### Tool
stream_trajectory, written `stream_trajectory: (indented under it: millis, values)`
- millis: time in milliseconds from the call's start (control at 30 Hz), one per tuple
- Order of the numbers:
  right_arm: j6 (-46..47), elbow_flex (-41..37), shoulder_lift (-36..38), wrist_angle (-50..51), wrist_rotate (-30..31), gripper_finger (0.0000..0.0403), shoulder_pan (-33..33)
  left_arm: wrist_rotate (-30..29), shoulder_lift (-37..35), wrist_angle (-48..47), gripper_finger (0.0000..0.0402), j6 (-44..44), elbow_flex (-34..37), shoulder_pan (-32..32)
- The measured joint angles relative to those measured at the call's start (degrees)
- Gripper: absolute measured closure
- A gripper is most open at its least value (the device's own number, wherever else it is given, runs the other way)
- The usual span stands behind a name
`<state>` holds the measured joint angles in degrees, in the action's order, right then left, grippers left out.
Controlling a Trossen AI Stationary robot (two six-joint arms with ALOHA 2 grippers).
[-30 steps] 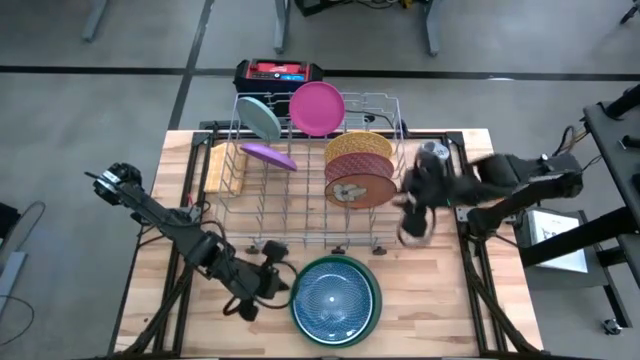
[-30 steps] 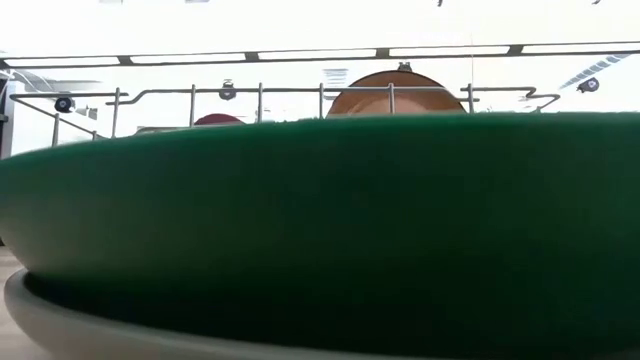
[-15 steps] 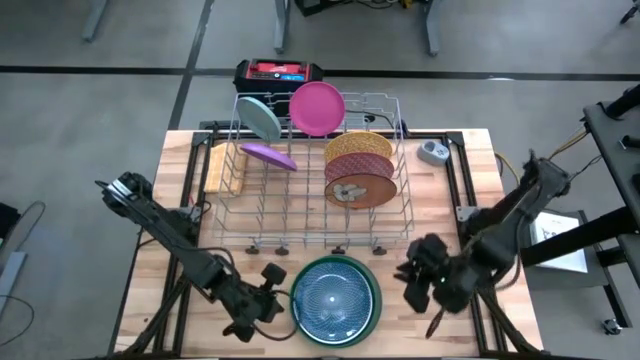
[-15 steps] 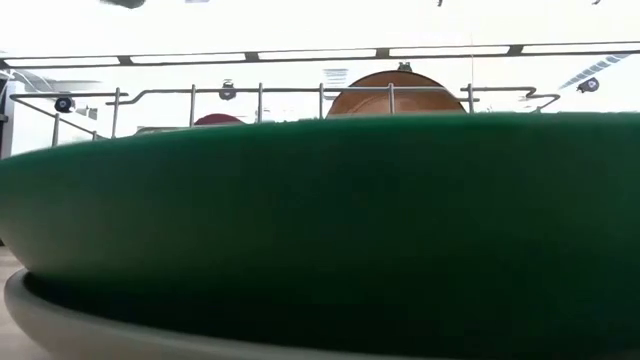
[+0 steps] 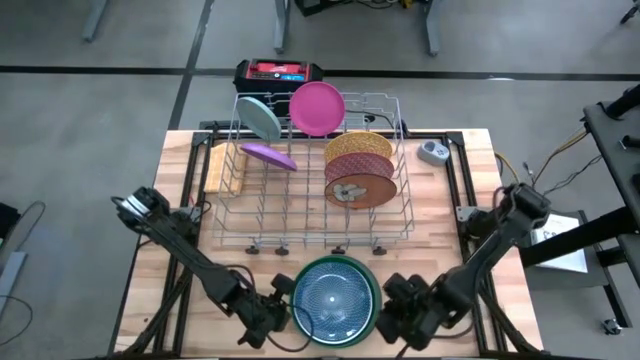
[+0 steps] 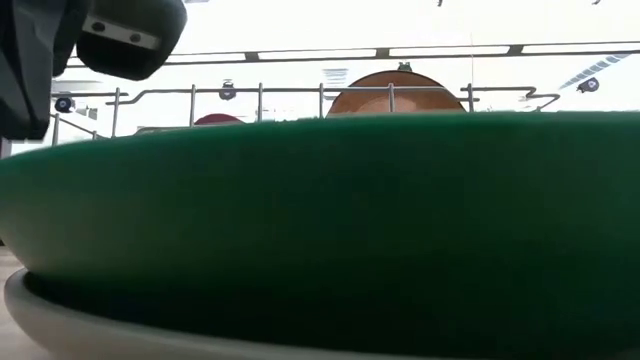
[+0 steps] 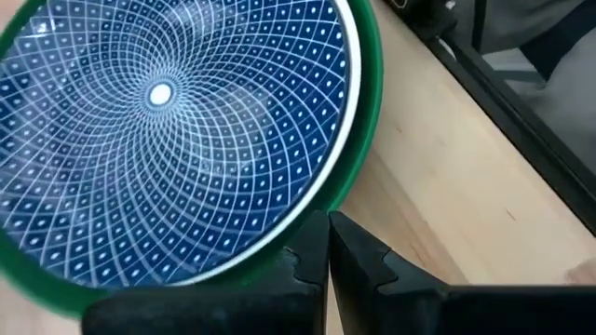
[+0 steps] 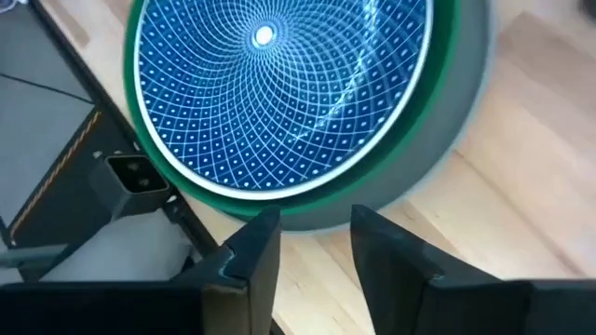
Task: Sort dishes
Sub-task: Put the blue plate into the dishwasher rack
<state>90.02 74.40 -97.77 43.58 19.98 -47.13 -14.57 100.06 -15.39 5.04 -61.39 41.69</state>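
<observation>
A round blue plate [image 5: 333, 298] with a fine white swirl lattice sits in a green plate [image 5: 372, 300] on the wooden surface [image 5: 440, 230]. Left gripper [image 7: 328, 244], jaws pressed together, and right gripper [image 8: 315, 242], jaws spread, flank the stack's rim.

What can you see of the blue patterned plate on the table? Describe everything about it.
The blue patterned plate is round, covered in a white swirling lattice around a pale centre dot, with a white rim. It lies flat, face up, atop a green plate near the table's front edge, before the wire rack. The left gripper and right gripper flank the stack.
</observation>
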Motion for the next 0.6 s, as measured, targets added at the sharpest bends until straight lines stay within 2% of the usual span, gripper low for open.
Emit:
stream_trajectory:
  millis: [267, 600]
  values:
    - [2.1, 0.1, -5.5, -2.6, -0.2, 0.0231, 0.0, -2.6, 2.9, 4.6, 0.0401, 0.1, 0.0, 0.0]
    - [1.9, 0.1, -7.6, -3.0, 6.3, 0.0201, 0.7, -4.0, 5.6, 6.8, 0.0401, 1.4, 0.0, -0.1]
